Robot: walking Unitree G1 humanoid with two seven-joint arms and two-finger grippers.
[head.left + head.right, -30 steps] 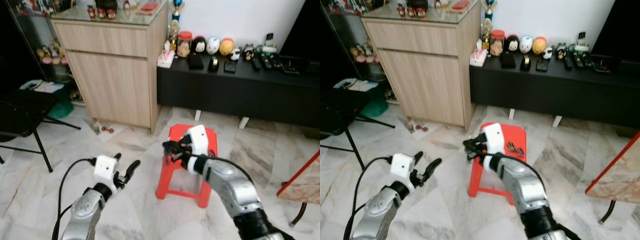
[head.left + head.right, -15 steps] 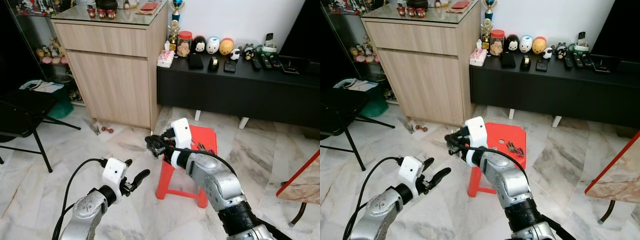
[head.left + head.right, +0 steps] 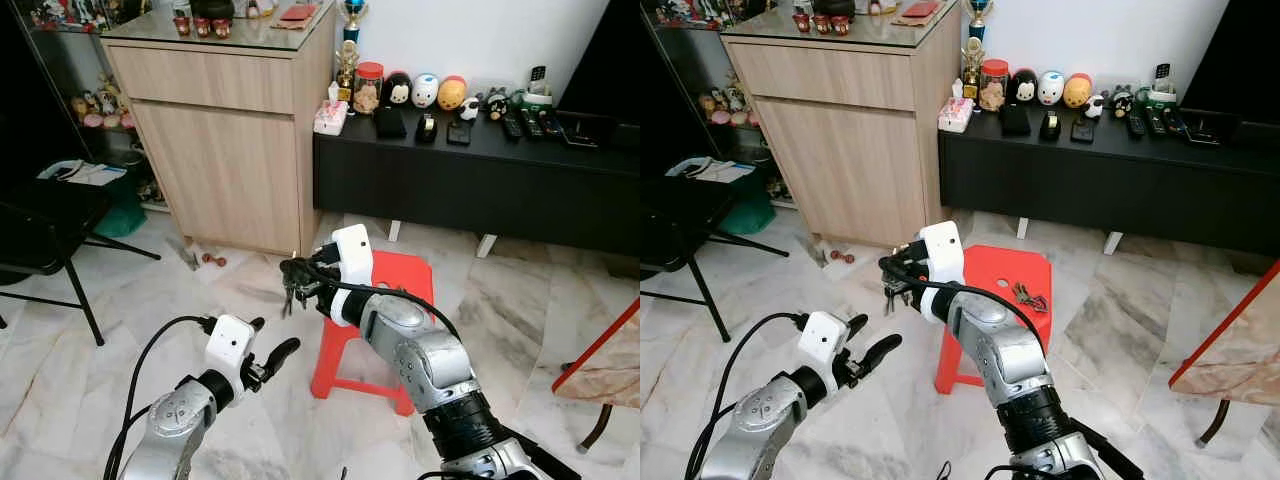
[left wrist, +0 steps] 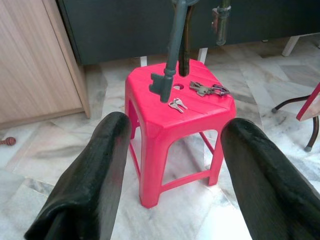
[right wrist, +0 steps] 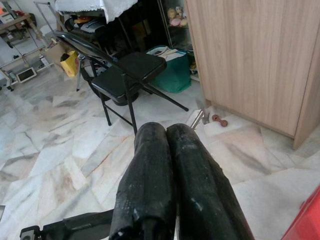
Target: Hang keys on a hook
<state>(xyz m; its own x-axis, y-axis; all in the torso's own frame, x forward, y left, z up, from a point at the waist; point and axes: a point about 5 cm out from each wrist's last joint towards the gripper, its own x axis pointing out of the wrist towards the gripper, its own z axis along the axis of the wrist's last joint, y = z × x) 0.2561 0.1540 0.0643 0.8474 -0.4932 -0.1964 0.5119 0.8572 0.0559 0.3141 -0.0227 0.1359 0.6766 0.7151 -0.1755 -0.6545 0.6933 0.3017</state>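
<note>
Right gripper [image 3: 293, 272] clenched on a key bunch [image 3: 290, 296]: dark metal keys dangling below the fingertips, held in the air beside the red plastic stool [image 3: 400, 290]; two further key sets [image 4: 202, 89] lie on the stool top; left gripper [image 3: 268, 352] spread wide, well above the marble floor [image 3: 80, 370].

Red stool [image 3: 400, 300] in front of black TV console
</note>
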